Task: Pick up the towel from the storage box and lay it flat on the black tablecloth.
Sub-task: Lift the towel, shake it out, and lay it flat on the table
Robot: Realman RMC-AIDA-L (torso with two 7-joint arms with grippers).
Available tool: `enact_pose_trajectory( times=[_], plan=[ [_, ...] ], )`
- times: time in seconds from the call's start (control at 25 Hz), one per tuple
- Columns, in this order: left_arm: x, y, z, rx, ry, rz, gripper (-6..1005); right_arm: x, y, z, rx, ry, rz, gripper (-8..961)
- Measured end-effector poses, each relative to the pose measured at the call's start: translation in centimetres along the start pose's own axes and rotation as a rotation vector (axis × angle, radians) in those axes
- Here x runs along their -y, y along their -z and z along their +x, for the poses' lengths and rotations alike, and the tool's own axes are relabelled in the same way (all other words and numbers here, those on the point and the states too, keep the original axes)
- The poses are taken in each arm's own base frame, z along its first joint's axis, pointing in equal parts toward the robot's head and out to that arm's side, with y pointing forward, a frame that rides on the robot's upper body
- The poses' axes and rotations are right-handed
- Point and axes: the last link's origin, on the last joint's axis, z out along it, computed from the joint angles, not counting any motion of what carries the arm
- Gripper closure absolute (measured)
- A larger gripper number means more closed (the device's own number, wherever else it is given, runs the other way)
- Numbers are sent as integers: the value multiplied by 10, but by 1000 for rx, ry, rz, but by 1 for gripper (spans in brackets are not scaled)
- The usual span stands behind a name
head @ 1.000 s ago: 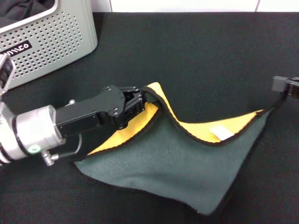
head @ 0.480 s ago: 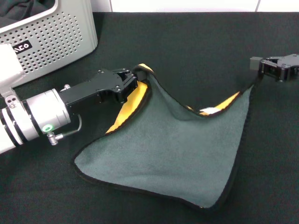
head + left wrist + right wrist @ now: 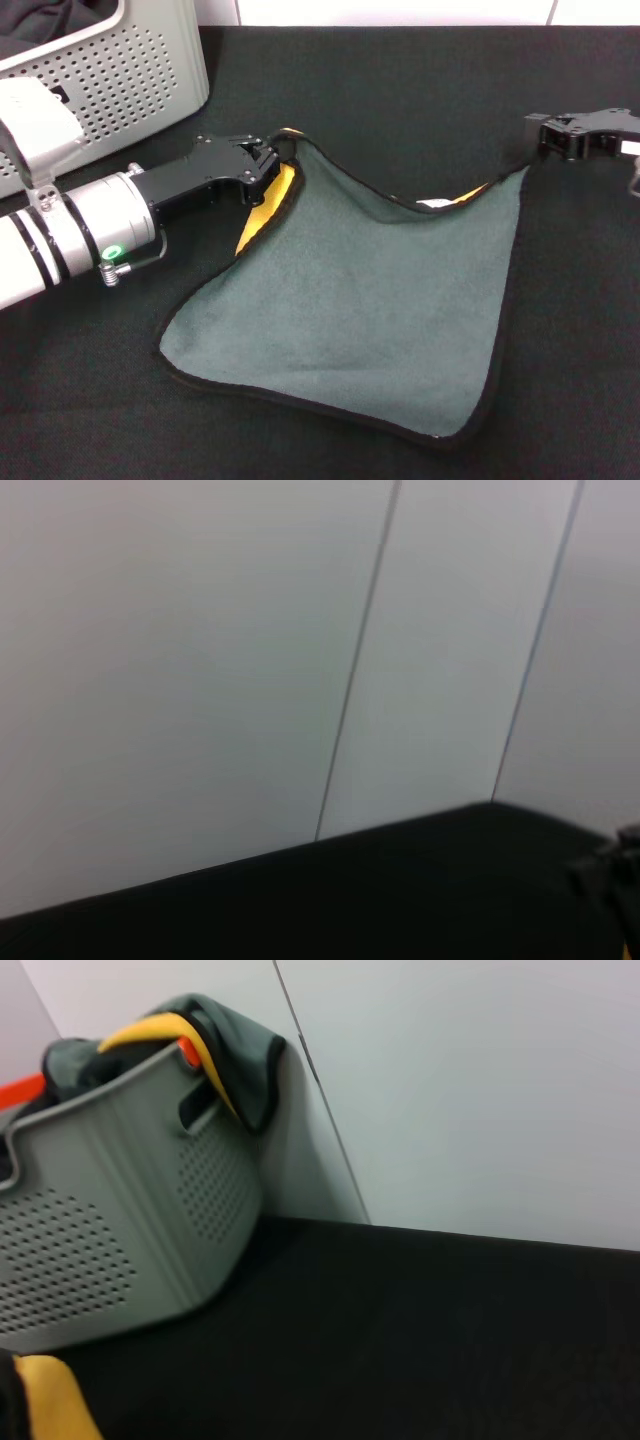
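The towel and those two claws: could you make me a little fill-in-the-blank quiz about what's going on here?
1. Each claw grips one ____ of the towel.
2. The towel face turned up is mostly grey-____.
3. The left claw holds its end nearer the perforated grey ____.
4. The right claw and the towel are over a ____ tablecloth.

Missing words: corner; green; box; black

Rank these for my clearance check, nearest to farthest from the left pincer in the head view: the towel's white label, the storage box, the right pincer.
From the left pincer:
1. Storage box, up-left behind that arm.
2. White label, on the towel's raised far edge, toward the right.
3. Right pincer, far right over the black tablecloth.
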Motion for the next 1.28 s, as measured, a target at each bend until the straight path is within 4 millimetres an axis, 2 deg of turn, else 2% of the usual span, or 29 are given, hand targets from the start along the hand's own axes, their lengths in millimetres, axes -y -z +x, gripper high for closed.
enact_pose_trajectory(
  times=[0.36,0.68,1.28],
  plan=[
    [4,-4,-4,53,-164,15,968,0,-17,-2,-17,42,62,946],
    [12,-7,1,71,-348,51,968,2,-19,-4,-12,46,74,947],
    [9,-14,2,98,-688,25,968,4,-19,-3,-12,39,91,947]
  ],
)
